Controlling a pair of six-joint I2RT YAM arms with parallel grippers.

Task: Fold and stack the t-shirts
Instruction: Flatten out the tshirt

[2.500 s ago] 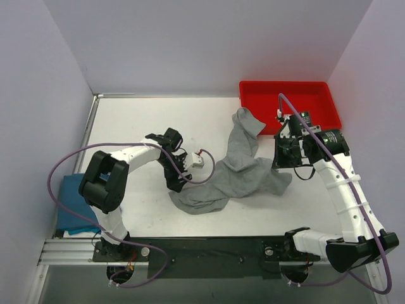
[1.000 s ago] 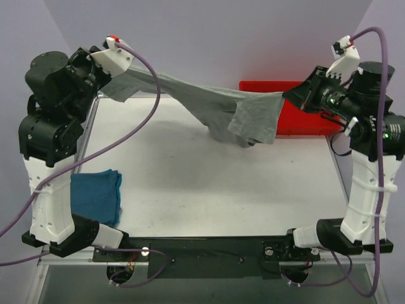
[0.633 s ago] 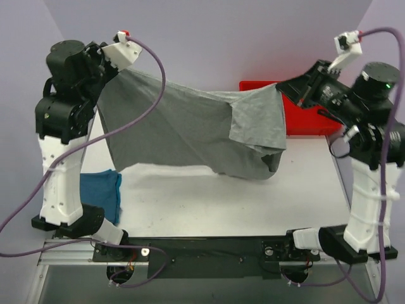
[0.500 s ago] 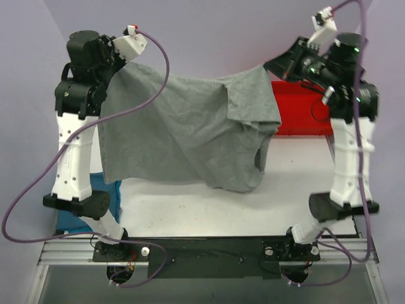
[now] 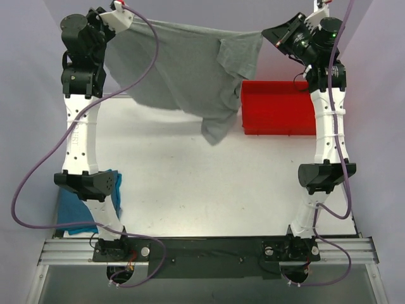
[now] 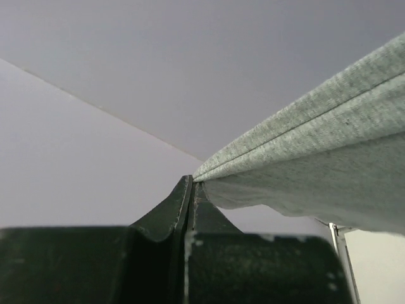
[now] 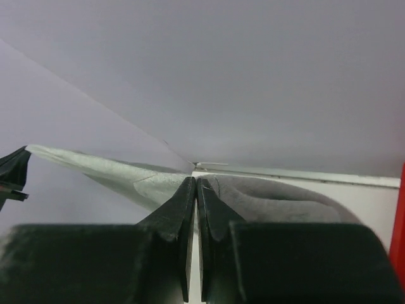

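Grey t-shirt (image 5: 190, 69) hangs pinched by left end effector (image 6: 191, 190) and right end effector (image 7: 195, 188), near the red tray (image 5: 278, 117).

No writing, label, brand or number is legible anywhere.

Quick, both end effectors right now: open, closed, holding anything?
Left end effector: closed, pinching one edge of the grey t-shirt.
Right end effector: closed, pinching the same shirt at its other end.
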